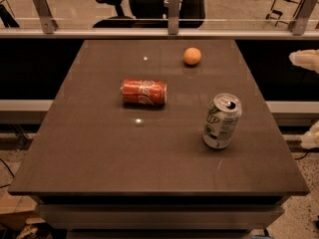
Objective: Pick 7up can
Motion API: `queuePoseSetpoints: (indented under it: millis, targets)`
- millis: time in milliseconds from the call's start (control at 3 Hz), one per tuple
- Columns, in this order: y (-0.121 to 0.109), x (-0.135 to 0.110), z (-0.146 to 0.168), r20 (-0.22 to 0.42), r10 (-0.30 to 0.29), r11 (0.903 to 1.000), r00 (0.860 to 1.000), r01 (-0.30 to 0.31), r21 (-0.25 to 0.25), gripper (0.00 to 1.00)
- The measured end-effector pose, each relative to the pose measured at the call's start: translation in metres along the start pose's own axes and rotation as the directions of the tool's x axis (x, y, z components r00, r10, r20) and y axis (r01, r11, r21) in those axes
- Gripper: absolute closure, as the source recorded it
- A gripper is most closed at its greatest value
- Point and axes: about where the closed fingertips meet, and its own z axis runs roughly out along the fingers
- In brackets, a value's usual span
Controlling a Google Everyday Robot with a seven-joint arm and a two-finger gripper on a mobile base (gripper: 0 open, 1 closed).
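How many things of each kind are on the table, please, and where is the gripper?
Cans: 2, the 7up can standing, the red can on its side
Round orange thing: 1
Total: 3 on the table
The gripper: at the view's right edge, off the table, open

The robot's gripper shows only at the far right of the view, out beyond the right edge of the tabletop and not over the table. Two pale, blurred fingers reach into sight, one level with the back half of that edge, the other lower, nearer the front right corner. They stand well apart, with nothing between them.
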Motion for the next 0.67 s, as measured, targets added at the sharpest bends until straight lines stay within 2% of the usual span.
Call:
queuePoseSetpoints:
  millis: [667]
  targets:
    - [0.0024, 0.0032, 0.0122, 0.06, 0.006, 1.0, 0.998, -0.007, 0.004, 0.0]
